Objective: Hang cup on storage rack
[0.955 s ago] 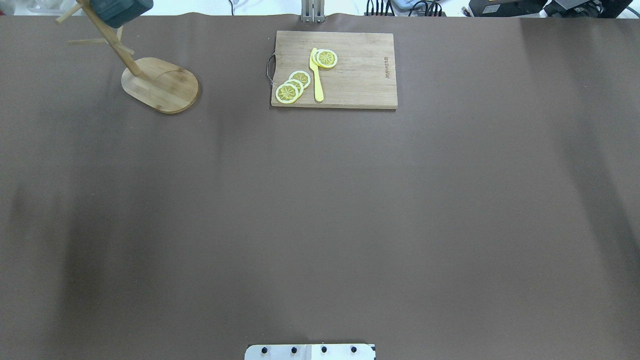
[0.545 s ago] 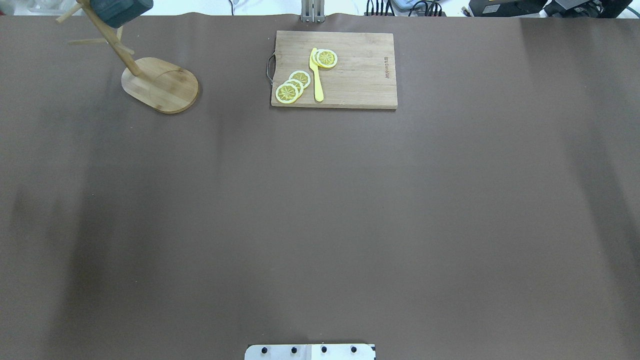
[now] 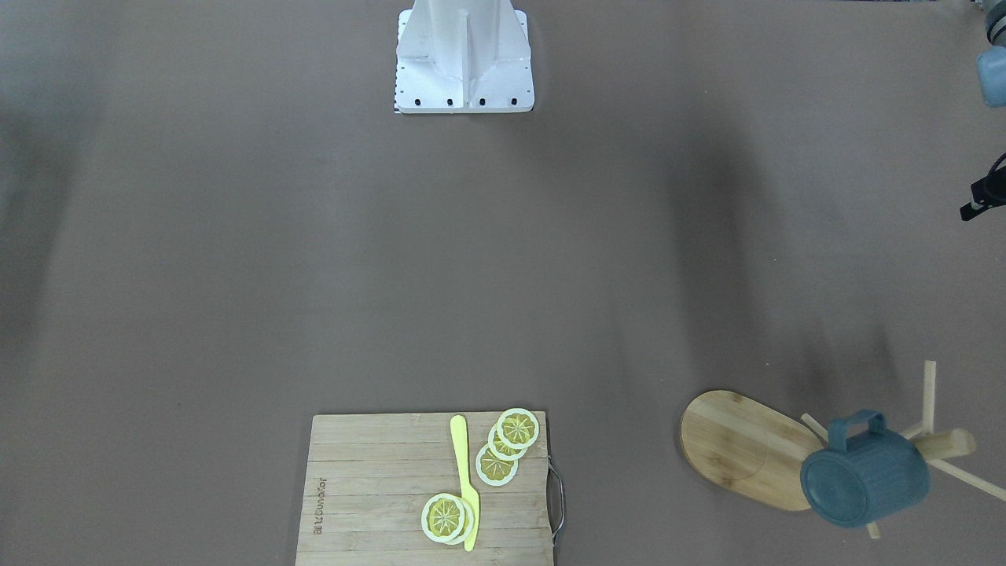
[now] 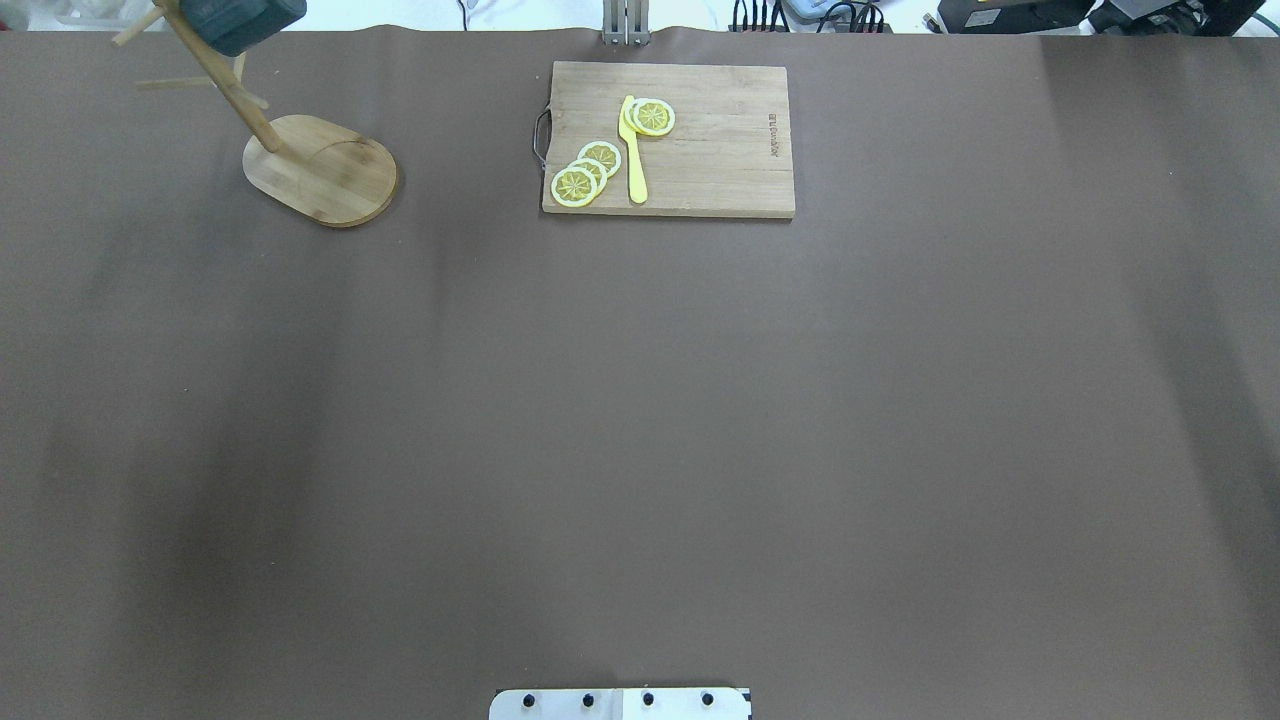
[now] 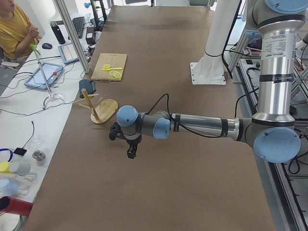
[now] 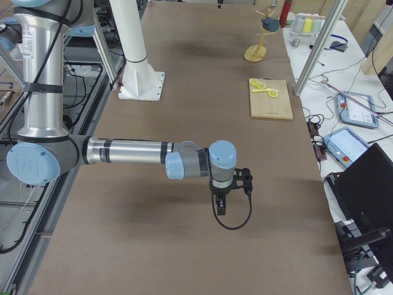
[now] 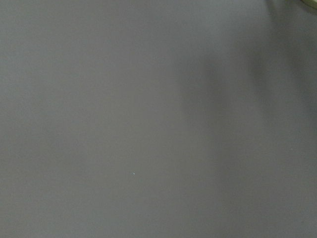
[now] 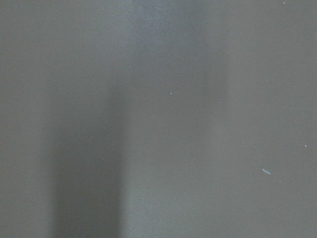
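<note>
The dark slate-blue cup sits over a peg of the wooden storage rack, tilted with its bottom outward. Cup and rack stand at the table's far left in the overhead view. No gripper touches them. My left gripper shows in the exterior left view, hovering over bare table a little short of the rack. My right gripper hovers far from the cup. I cannot tell whether either gripper is open or shut. Both wrist views show only brown table.
A rectangular bamboo cutting board with lemon slices and a yellow knife lies at the far middle. The robot's white base stands at the near edge. A person sits beyond the far edge.
The cup and rack have not moved. A faint shadow on the table's left side has drifted toward the middle.
</note>
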Tool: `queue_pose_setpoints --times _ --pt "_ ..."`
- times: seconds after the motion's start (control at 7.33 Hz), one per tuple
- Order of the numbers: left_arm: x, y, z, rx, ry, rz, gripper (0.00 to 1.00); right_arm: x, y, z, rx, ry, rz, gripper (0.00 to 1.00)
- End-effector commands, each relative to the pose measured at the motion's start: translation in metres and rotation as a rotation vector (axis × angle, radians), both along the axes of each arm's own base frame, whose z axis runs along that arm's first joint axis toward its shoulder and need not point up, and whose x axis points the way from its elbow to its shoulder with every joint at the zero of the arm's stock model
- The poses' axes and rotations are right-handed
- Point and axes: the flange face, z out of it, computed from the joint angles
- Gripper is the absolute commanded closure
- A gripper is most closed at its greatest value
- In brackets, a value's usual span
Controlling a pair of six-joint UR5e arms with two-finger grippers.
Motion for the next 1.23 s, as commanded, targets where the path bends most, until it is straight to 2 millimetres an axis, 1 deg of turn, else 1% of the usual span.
queue_pose_setpoints --times 0.0,0.14,0.27,0.41,0.82,0.95,1.09 --pt "-0.007 0.010 -0.006 -0.026 -0.049 -0.002 0.02 0.000 0.004 0.006 -0.012 0.004 0.000 0.00" --pt "-0.007 0.014 -0.001 -0.037 -0.050 -0.003 0.02 0.001 0.009 0.010 -0.021 0.003 0.000 0.00" --pt "-0.007 0.014 0.000 -0.038 -0.050 -0.001 0.02 -0.001 0.012 0.007 -0.019 -0.015 -0.003 0.00" --pt "-0.006 0.014 0.004 -0.043 -0.050 0.002 0.02 -0.005 0.012 0.009 -0.024 -0.024 -0.013 0.00" --pt "-0.005 0.010 -0.002 -0.039 -0.048 -0.005 0.02 -0.011 0.009 0.005 -0.021 -0.042 -0.024 0.00" --pt "-0.004 0.011 -0.005 -0.025 -0.042 -0.003 0.02 -0.014 0.008 0.000 -0.021 -0.075 -0.029 0.00" --pt "-0.004 0.006 0.000 -0.009 -0.040 -0.006 0.02 -0.017 0.008 0.003 -0.032 -0.080 -0.034 0.00"
